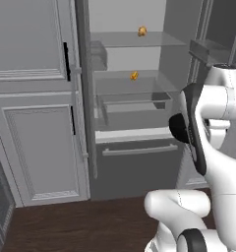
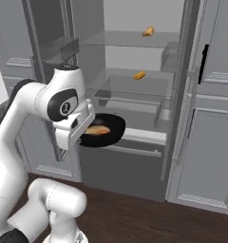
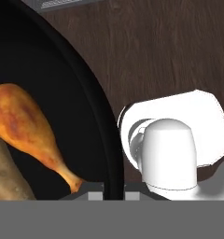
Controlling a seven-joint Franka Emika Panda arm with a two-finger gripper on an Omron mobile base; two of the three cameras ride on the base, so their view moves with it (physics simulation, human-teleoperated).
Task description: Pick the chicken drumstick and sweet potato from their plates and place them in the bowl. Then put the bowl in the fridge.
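Observation:
The glossy black bowl (image 2: pixel 111 129) hangs in the air in front of the open fridge (image 2: pixel 135 95), level with the ledge above its lower drawer. My gripper (image 2: pixel 81 136) is shut on the bowl's near rim (image 3: pixel 104 140), one fingertip on each side of it (image 3: pixel 107 196). Inside the bowl lie the orange-brown chicken drumstick (image 3: pixel 25 123) and, beside it, the dull brown sweet potato (image 3: pixel 4 175); both show as a pale lump (image 2: pixel 98 130) from the right base. In the left base view my own arm covers part of the bowl before the fridge (image 1: pixel 132 106). The plates are out of view.
Small orange bits lie on two glass shelves (image 2: pixel 147 32) (image 2: pixel 139 75). The fridge door (image 2: pixel 56 52) stands open beside my arm, with bins on it. A closed drawer front (image 1: pixel 139 150) sits below the shelves. Panelled cabinets (image 1: pixel 36 98) flank the fridge. Dark wood floor (image 1: pixel 90 221) lies below.

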